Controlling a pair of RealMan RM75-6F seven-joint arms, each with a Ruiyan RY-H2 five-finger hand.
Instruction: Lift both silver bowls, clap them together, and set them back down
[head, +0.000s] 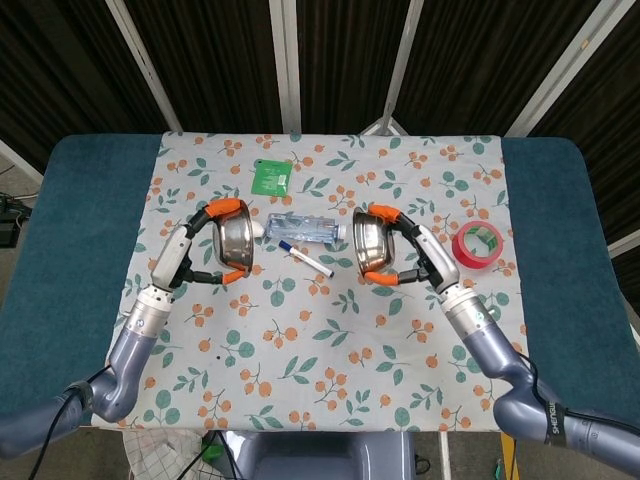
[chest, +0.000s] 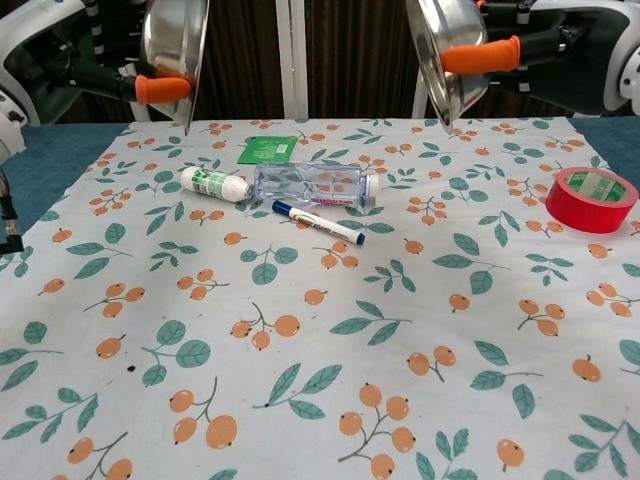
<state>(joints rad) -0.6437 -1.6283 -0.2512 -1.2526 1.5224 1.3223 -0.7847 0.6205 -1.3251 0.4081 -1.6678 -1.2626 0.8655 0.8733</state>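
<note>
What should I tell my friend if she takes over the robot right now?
Left hand holds the left silver bowl in the air, tipped on its side. Right hand holds the right silver bowl the same way. The open mouths face each other with a gap between, above the bottle and pen. Done: both bowls lifted. Left: clap them together, then set them back down on the tablecloth.

— Where do the bowls sit?
— Both up off the table (head: 90, 200): left bowl (head: 236, 243) in the left hand (head: 190, 255) at nine o'clock, right bowl (head: 368, 246) in the right hand (head: 425, 262) at three, mouths facing, well apart.
— And between them?
— Bottle (head: 304, 229) lying at centre, marker (head: 306, 259) just in front at six, small tube (head: 240, 223) at its nine, behind the left bowl, packet (head: 271, 177) toward eleven, tape roll (head: 477, 244) far out at three.
</note>
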